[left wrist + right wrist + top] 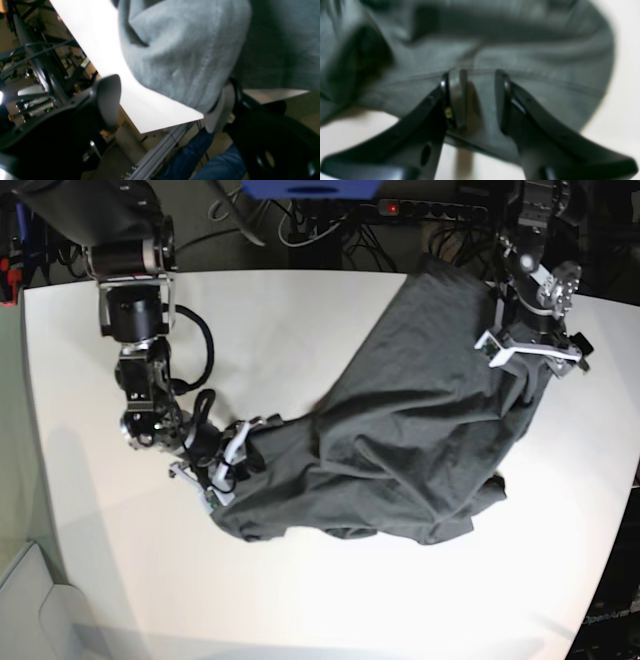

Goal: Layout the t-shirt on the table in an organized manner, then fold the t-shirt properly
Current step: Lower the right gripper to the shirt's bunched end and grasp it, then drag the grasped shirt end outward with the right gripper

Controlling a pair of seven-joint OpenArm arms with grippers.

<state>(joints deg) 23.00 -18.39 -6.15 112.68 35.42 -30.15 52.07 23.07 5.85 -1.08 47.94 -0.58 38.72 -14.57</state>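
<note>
White table (300, 310) fills the base view; cables and dark equipment run along the far edge.

Left of that view: right arm reaches down w/ its wrist low over the table. Right gripper (222, 470) sits at the lower-left corner of the t-shirt (400, 440). Right wrist cam is blurred, but both fingers (456, 97) show w/ a gap between them, straddling a stitched seam of grey fabric. Fabric lies between the jaws; cannot tell whether they are pinching it or only set over it.

Centre: t-shirt is crumpled, not flat. It runs diagonally from the lower-left corner at the right gripper up to the far-right side, w/ heavy folds and a bunched lower edge resting on the table.

Right: left gripper (530, 345) is raised near the far-right table edge, shirt's upper end draped at it. Left wrist cam shows jaws spread wide, one finger (108, 100) clear of the cloth, the other under a hemmed fold.
</note>
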